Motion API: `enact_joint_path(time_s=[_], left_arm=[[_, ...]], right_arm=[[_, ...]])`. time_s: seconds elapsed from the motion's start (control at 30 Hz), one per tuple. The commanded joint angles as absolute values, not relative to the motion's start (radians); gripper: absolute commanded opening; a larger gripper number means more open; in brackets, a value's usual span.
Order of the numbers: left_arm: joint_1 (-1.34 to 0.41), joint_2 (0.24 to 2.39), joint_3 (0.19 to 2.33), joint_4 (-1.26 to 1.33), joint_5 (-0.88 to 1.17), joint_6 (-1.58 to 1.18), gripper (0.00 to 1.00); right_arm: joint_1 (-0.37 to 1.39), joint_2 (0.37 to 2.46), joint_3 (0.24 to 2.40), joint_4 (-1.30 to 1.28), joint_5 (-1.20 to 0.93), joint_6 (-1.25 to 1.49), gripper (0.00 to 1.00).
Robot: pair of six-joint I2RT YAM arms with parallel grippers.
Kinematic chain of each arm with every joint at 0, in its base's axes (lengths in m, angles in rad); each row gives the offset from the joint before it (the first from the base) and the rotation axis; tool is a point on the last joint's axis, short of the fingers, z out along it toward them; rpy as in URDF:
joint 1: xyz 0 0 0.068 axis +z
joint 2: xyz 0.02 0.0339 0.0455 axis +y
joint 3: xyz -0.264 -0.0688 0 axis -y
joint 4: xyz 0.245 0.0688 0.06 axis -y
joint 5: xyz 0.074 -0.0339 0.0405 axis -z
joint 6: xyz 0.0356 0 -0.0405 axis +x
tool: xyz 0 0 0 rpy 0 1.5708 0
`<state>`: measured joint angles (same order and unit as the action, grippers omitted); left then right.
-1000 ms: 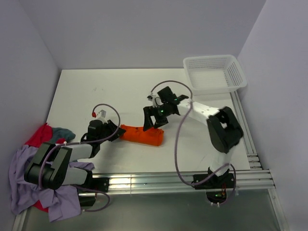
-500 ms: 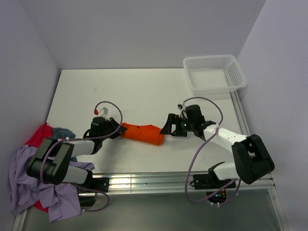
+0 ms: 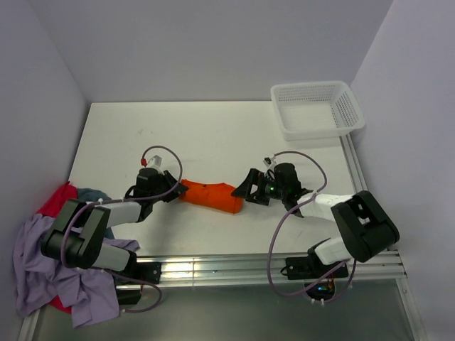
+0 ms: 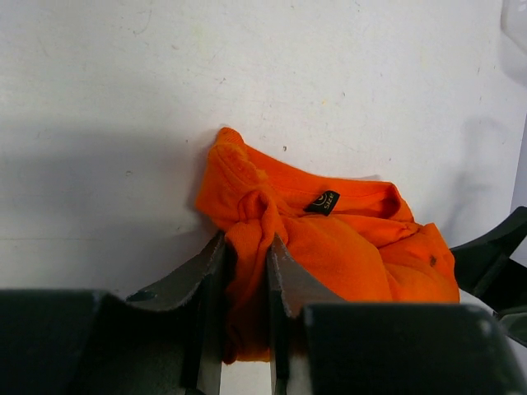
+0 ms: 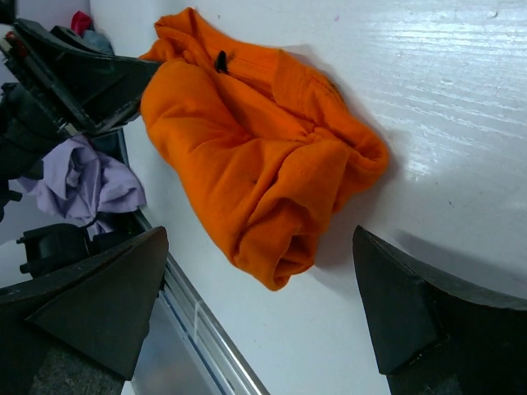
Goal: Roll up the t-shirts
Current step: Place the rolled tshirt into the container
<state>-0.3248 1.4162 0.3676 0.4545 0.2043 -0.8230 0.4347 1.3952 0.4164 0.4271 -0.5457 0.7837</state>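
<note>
Nearest to us, beside the left arm's base and off the left edge of the worktop (image 3: 178, 135), lies a crumpled heap: the lavender t-shirt (image 3: 35, 263) spread widest, with the red t-shirt (image 3: 60, 200) and the grey-blue t-shirt (image 3: 94, 196) poking out behind it; we judge none of these rolled or even laid flat, so three of the four are left to do; further in, about the middle of the worktop, the orange t-shirt (image 3: 213, 197) lies as a short, thick bundle, its collar label showing on top and its ends lumpy rather than neat; we take it as roughly rolled, with perhaps some tidying wanted; the left claw (image 4: 244, 247) is nearly closed and pinches a fold of orange fabric at the bundle's left end; the right claw (image 5: 257, 306) stands spread as wide as it goes, holding nothing, and faces the bundle's right end, which lies just ahead between its fingers; so the first shirt seems close to finished but not yet released; farthest off, at the far right corner, sits the white basket (image 3: 353, 114), with no shirt in it that we can see
</note>
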Motion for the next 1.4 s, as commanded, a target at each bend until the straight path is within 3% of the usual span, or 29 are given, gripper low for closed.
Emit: enact_joint_path(time_s=[0.0, 0.2, 0.57, 0.7, 0.87, 0.9, 0.97, 1.17, 1.23, 1.37], left_arm=[[-0.328, 1.442, 0.397, 0.384, 0.179, -0.779, 0.00], [-0.330, 1.471, 0.419, 0.364, 0.170, -0.776, 0.00], [-0.331, 1.525, 0.456, 0.328, 0.146, -0.764, 0.00], [-0.331, 1.528, 0.462, 0.319, 0.141, -0.758, 0.00], [-0.331, 1.540, 0.471, 0.305, 0.129, -0.752, 0.00], [-0.331, 1.542, 0.471, 0.304, 0.123, -0.752, 0.00], [-0.331, 1.539, 0.466, 0.310, 0.118, -0.756, 0.00], [-0.334, 1.535, 0.462, 0.333, 0.126, -0.767, 0.00], [-0.347, 1.543, 0.475, 0.331, 0.121, -0.770, 0.00], [-0.380, 1.560, 0.524, 0.318, 0.120, -0.799, 0.00]], right_arm=[[0.446, 1.443, 0.454, 0.511, -0.552, 0.807, 0.99], [0.523, 1.459, 0.497, 0.370, -0.367, 0.764, 0.95], [0.560, 1.582, 0.494, 0.460, -0.281, 0.819, 0.88], [0.560, 1.604, 0.491, 0.485, -0.242, 0.834, 0.80], [0.560, 1.632, 0.494, 0.491, -0.206, 0.854, 0.66], [0.560, 1.635, 0.489, 0.503, -0.210, 0.861, 0.61], [0.558, 1.641, 0.482, 0.524, -0.212, 0.867, 0.42], [0.560, 1.638, 0.497, 0.535, -0.215, 0.845, 0.18], [0.560, 1.635, 0.512, 0.517, -0.216, 0.838, 0.05], [0.557, 1.605, 0.575, 0.453, -0.201, 0.818, 0.00]])
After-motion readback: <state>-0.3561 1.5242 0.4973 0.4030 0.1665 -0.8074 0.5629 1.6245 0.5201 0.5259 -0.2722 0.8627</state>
